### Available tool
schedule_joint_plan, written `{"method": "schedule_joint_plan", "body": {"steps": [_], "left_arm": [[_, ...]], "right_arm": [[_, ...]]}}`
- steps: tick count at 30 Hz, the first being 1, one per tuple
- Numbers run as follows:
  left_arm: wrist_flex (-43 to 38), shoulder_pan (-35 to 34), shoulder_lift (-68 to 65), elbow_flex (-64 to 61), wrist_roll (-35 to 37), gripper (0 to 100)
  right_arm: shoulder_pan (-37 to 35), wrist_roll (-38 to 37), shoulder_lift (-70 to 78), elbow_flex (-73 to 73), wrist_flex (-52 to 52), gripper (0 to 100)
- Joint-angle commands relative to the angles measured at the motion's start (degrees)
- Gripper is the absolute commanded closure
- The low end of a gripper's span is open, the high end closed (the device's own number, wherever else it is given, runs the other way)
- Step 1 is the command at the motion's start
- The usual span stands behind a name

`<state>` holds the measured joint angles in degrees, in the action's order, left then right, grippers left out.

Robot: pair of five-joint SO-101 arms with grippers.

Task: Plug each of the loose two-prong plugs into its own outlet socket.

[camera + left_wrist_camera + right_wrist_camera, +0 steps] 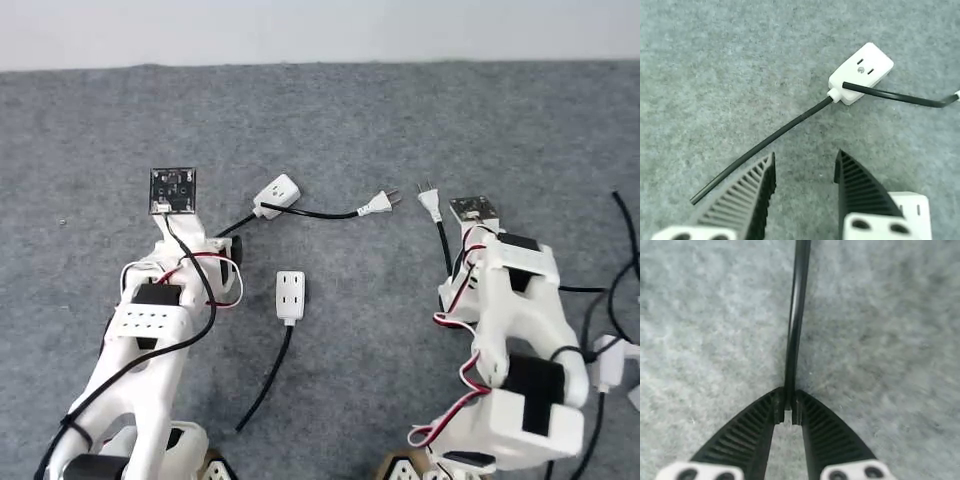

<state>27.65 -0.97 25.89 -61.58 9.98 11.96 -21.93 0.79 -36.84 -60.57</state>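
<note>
On the bench (350,110), right pincer (788,407) clenched on the black cord (797,315) of one plug (429,200); left pincer (805,157) released near an outlet socket (861,72). Step in hand, apparently: securing the plug. Next: aligning its prongs squarely with free socket slots.

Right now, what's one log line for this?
left tool open | right tool shut on cord | plugs loose | sockets empty

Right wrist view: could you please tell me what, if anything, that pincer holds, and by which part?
The right pincer is shut on the thin black cord of the white two-prong plug, on the cord, not the plug body.
</note>
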Motion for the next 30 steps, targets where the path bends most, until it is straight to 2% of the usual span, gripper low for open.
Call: {"method": "schedule_joint_plan", "body": {"steps": [1,6,17,24,30], "left_arm": [[-1.49,0.18,0.09,0.31,-0.35,82],[-1.49,0.18,0.09,0.31,-0.35,82],[-1.49,-0.26,0.00,0.22,-0.44,82],[-1.41,-0.35,0.00,0.22,-0.44,82],[-1.32,-0.44,0.09,0.13,-0.44,82]], "right_arm": [[1.10,-0.26,-5.93,-1.32,0.13,99.0],[2.07,3.43,-18.24,-2.90,-4.44,99.0],[1.54,5.45,-48.31,-2.20,-21.67,99.1],[1.54,6.51,-50.95,7.21,-27.91,99.1],[1.63,6.42,-50.33,24.35,-32.75,99.1]]}}
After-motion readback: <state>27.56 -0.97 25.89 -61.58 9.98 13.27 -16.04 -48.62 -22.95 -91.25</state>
